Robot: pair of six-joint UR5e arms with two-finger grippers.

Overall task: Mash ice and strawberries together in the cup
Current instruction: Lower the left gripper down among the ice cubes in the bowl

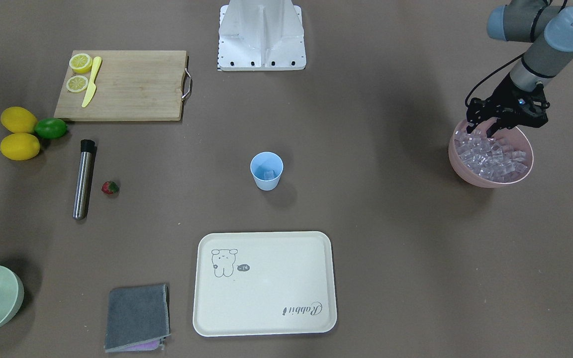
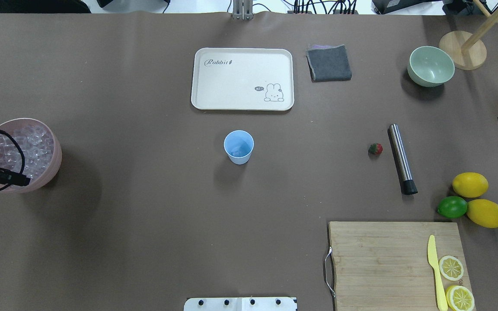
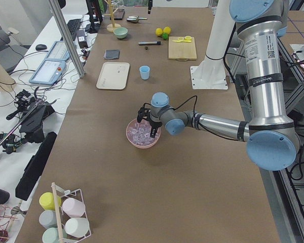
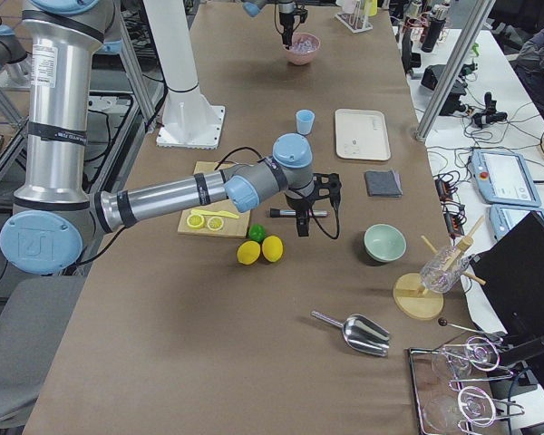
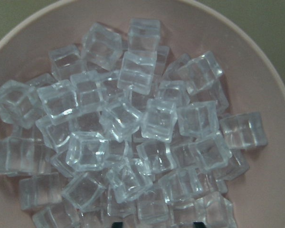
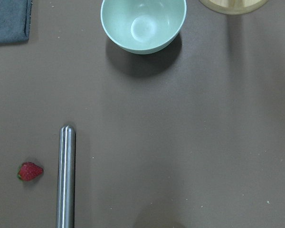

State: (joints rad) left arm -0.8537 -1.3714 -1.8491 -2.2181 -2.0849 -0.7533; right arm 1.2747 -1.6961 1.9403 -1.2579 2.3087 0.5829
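closest to the robot's base, the wooden cutting board (image 2: pixel 383 259) carries lemon halves (image 2: pixel 451 268) and a yellow knife (image 2: pixel 435 268). further out, mid-counter (image 2: pixel 145 216), the light-blue cup (image 2: pixel 238 156) stands upright with a clear cube inside. the strawberry (image 2: pixel 375 149) lies well to its right, just beside the steel muddler (image 2: pixel 400 157). the right gripper (image 4: pixel 301 216) hangs over that muddler; it is fully open. far left, the left gripper (image 1: pixel 481 129) is partly open, low over the ice (image 5: pixel 142 118) heaped in the pink bowl (image 1: pixel 485 181). the cream tray (image 2: pixel 214 86) lies farthest.
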